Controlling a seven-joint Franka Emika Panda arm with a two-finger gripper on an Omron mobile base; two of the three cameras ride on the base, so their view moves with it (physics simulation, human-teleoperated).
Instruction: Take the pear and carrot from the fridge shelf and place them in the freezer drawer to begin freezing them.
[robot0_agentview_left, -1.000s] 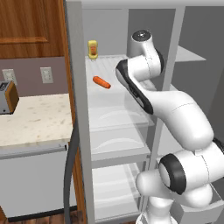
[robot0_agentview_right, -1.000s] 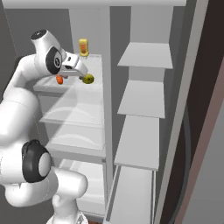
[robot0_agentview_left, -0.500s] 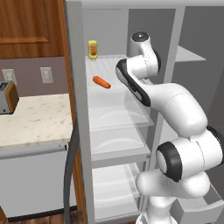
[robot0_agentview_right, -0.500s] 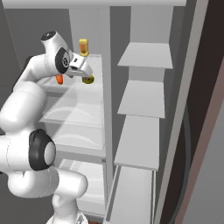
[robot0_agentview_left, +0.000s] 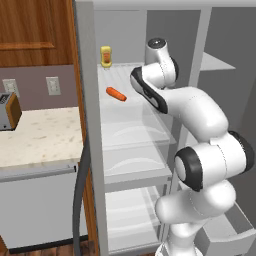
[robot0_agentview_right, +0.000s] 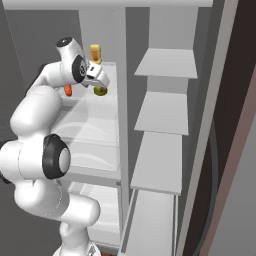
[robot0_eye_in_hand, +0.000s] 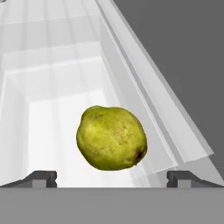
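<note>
Setting: rendered domestic kitchen. Evidence: tall open fridge with pale stacked shelves and clear bins; food on the ribbed fridge shelf, namely a carrot, a pear and a yellow-orange bottle. Beside the fridge, a speckled stone counter carrying a toaster, wall outlets behind it, wood cabinet above.

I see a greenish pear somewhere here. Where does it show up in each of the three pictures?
Left base view: the arm's white links stand in front of the spot where it would be.
Right base view: the pear sits upper left, just below the hand.
Hand view: the pear is low in the centre.
Shared landmark: the fridge shelf, also in the right base view.
</note>
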